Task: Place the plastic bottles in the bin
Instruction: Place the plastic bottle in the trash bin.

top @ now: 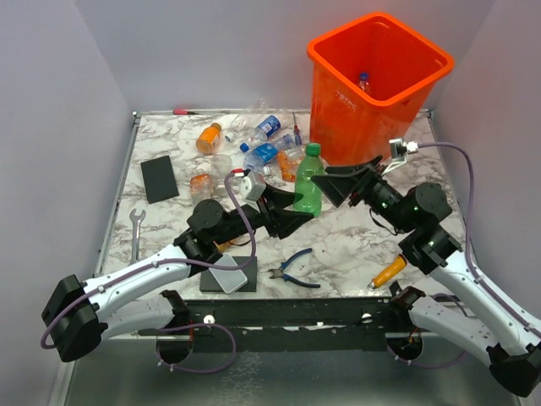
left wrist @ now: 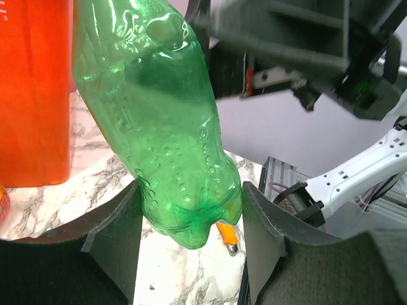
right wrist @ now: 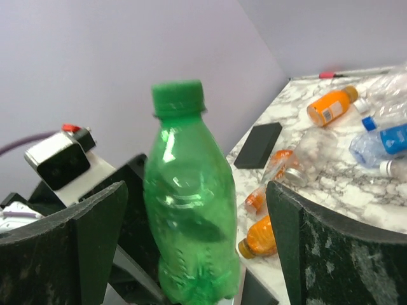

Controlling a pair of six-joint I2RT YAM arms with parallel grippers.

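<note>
- Marble-patterned tabletop (top: 355, 245) between pale lavender walls; we see the small green plastic bottle (top: 309, 182) lifted off it at mid-table, just in front of the tall bright orange square plastic bin (top: 363, 118).
- Our left gripper (left wrist: 191, 190) is clamped on the bottle's lower body, one finger on each side.
- Our right gripper (right wrist: 197, 190) has its fingers spread wide, flanking the upper body without touching it.
- This reads to us as a hand-over, so we should close the right fingers squarely on the mid-body, below the shoulder, and only then let the left fingers go.
- After that we should lift clear of the bin's rim before dropping.
- The bottle's long axis is near vertical, leaning slightly, with the green cap up and the base down.
</note>
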